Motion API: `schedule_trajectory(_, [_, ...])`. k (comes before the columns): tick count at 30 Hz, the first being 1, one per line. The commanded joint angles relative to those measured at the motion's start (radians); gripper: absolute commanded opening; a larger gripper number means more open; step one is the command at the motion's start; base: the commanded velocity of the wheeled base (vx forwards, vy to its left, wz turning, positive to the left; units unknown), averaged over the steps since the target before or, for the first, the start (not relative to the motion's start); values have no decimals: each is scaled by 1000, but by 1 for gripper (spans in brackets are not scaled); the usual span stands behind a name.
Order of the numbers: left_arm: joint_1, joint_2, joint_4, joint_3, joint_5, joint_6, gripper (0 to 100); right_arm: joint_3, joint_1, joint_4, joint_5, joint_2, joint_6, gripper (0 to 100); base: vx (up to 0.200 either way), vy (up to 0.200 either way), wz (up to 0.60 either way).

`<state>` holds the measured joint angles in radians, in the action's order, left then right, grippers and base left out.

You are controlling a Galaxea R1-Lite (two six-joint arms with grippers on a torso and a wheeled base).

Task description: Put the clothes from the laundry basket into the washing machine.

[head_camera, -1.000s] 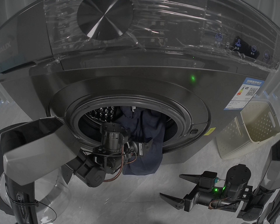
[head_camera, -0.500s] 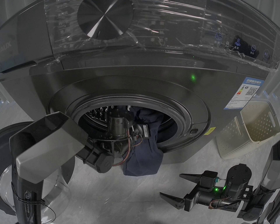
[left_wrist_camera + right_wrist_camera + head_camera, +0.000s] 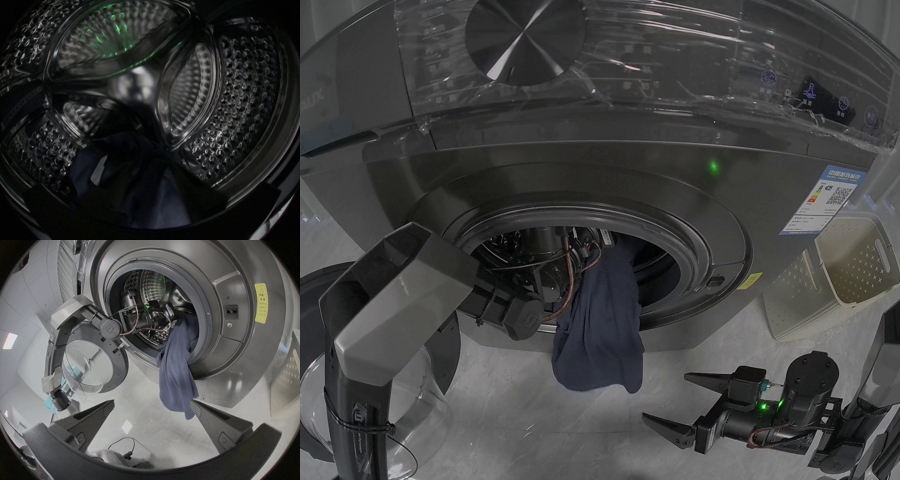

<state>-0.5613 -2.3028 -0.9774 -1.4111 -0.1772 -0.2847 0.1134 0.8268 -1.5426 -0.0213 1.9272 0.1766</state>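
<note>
The navy garment is hanging half out over the 6 o'clock rim of the washing machine, so loading is looking unfinished. The left gripper is sitting inside the drum, its hold impossible to tell. The right gripper is hovering released at 5 o'clock, with the laundry basket at 3 o'clock

Counted one washing machine, one round door swung open, one dark blue garment, one pale laundry basket, one blue-and-white label, one yellow sticker.
</note>
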Motion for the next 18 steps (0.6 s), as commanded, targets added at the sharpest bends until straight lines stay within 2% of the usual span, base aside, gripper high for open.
schedule_trajectory(1, [-11,68,6,112,-2,-2,100,0,0,-1,-2,4,0,100,0,0,0])
schedule_trajectory(5, [-39,163,19,288,1,5,100,-1,0,-1,-2,4,0,100,0,0,0])
schedule_trajectory(10, [-57,244,57,477,36,9,100,-4,2,-1,-2,6,0,100,0,0,0])
schedule_trajectory(13, [-62,238,52,520,65,9,100,-4,8,-1,-2,6,0,100,0,0,0])
schedule_trajectory(17, [-63,220,51,517,73,7,100,-4,9,-1,0,6,0,100,0,0,0])
schedule_trajectory(18, [-54,157,46,498,84,7,100,-4,9,-2,0,4,0,100,0,0,0])
